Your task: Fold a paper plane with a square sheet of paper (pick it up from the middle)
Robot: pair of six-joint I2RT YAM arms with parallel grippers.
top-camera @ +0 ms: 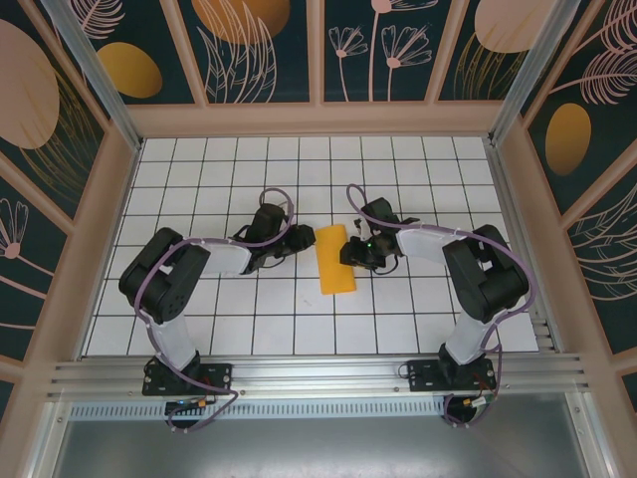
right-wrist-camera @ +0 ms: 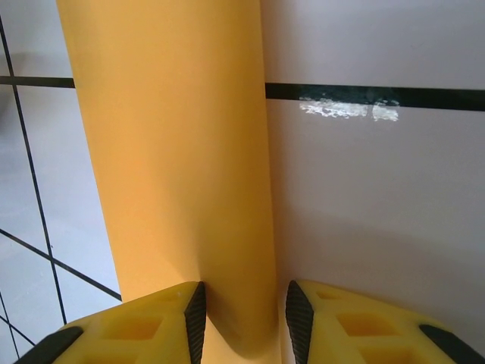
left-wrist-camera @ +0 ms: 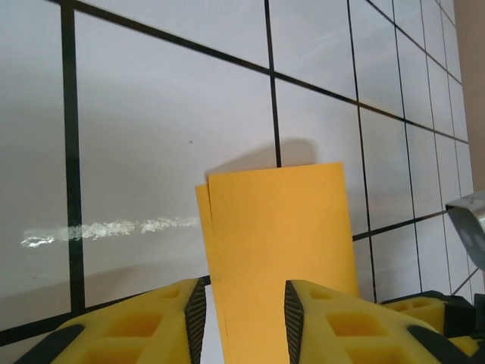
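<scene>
So the folded sheet of paper (top-camera: 336, 259) lies flat on the gridded table (top-camera: 249, 319) between the arms. Left gripper (left-wrist-camera: 244, 303) and right gripper (right-wrist-camera: 244, 299) each straddle an edge, jaws narrowly apart.

The worktop (top-camera: 299, 319) is white, ruled into squares by thin black lines (top-camera: 299, 314). Dark teal wall panels (top-camera: 418, 40) close it in on three sides, printed with orange ovals (top-camera: 129, 70), pale peach discs (top-camera: 25, 85) and line-drawn flowers (top-camera: 348, 42). The panels sit in beige frames (top-camera: 314, 119). Aluminium rails (top-camera: 318, 373) run along the near edge, with a grey metal sheet (top-camera: 318, 443) below. A streak of glare (left-wrist-camera: 114, 227) shows light reflecting off the glossy surface.
</scene>
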